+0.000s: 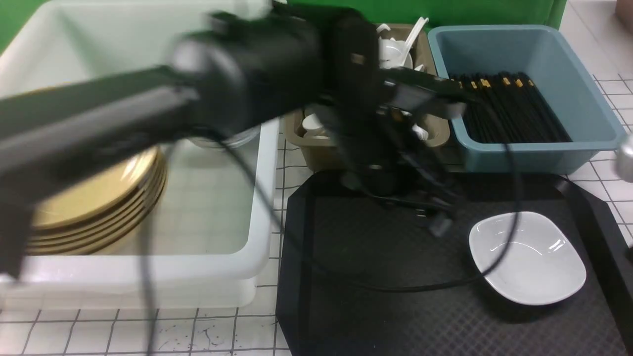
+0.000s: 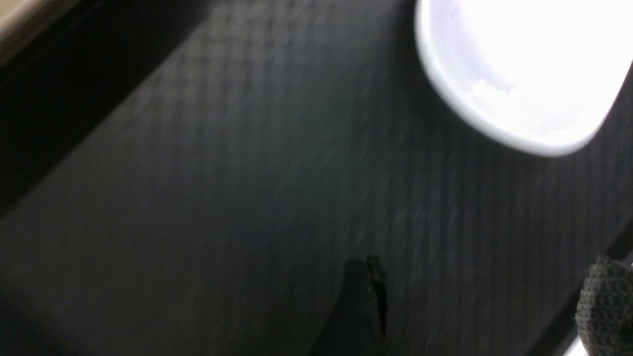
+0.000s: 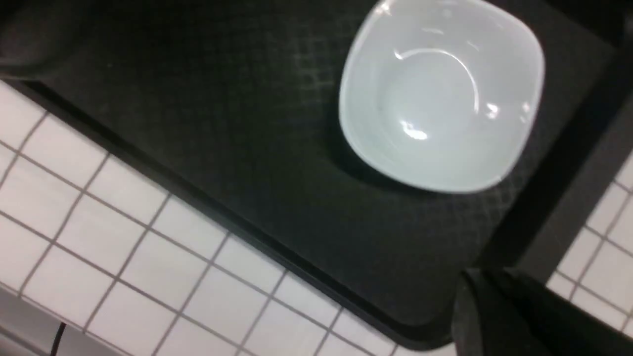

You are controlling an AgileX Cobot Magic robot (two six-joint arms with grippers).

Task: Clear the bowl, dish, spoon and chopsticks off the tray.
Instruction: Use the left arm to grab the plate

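My white, grid-lined tabletop (image 1: 148, 331) carries a flat black diamond-textured plastic tray (image 1: 376, 316). A white plastic tub (image 1: 148, 277) stands to its left. A tan caddy (image 1: 316, 153) and a blue bin (image 1: 524, 155) stand behind it.

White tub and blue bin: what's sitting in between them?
A tan box of white spoons, partly behind the left arm, in the front view.

This looks like a canteen dish-return station staged for testing. A white-tiled table (image 1: 198, 331) stands before a green backdrop (image 1: 445, 10) and carries a black serving tray (image 1: 376, 316). Sorting containers ring the tray: a white tub (image 1: 257, 237) of stacked yellow bowls (image 1: 99, 198) at nine o'clock, a tan caddy (image 1: 316, 153) of white spoons (image 1: 395, 52) at twelve, and a blue bin (image 1: 583, 99) of black chopsticks (image 1: 514, 113) at one.
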